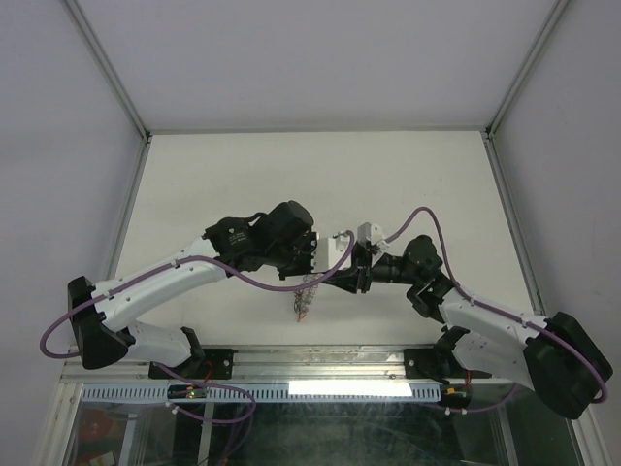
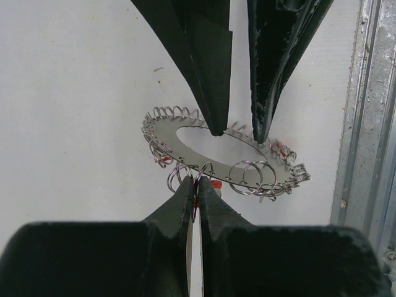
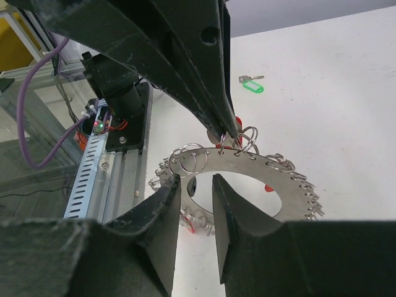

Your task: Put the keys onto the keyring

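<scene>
The keyring (image 2: 162, 128) is a flat grey metal ring with many small wire rings along its rim, held in the air above the white table; it also shows in the right wrist view (image 3: 260, 170) and the top view (image 1: 305, 299). My left gripper (image 2: 197, 182) is shut on a small wire ring with a red key head (image 2: 215, 184) at the keyring's rim. My right gripper (image 3: 193, 179) straddles the ring's band, one finger in the hole, one outside, not yet closed on it. The green key (image 3: 250, 83) lies alone on the table beyond.
The aluminium rail (image 2: 371, 124) of the table's near edge runs close beside the keyring. It also shows in the right wrist view (image 3: 93, 173), with the arm's base plate (image 3: 127, 117) on it. White walls enclose the table (image 1: 320, 175).
</scene>
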Robot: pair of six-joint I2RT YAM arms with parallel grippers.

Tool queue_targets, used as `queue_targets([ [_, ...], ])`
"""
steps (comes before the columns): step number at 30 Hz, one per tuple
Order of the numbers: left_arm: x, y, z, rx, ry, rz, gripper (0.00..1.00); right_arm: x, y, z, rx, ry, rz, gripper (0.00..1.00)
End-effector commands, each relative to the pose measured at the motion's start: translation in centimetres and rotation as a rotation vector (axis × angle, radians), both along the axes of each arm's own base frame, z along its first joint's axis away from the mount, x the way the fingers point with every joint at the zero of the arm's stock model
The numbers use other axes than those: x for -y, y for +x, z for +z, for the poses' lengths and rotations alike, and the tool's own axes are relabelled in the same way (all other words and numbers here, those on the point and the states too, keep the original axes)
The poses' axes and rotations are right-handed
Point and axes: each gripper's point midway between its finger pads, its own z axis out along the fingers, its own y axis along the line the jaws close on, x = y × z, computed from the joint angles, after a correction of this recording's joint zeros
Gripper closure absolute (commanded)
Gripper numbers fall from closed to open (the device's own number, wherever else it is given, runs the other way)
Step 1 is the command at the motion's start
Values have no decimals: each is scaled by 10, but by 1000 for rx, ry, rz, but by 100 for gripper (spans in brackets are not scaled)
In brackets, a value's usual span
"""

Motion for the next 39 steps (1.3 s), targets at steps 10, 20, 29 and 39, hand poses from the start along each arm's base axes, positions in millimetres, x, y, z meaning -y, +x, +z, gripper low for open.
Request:
queue_targets([
  [10,18,0,29,36,-87,-56,100,-12,8,23,47,84,27,71],
  [20,20,-2,28,27,-89,-65,100,-18,13,25,37,92,34,71],
  [29,22,-2,25,17,-85,-70,100,-22,14,27,24,95,52,73],
  [39,24,-2,26,17,-87,-73,100,-26,13,18,0,76,68,77],
])
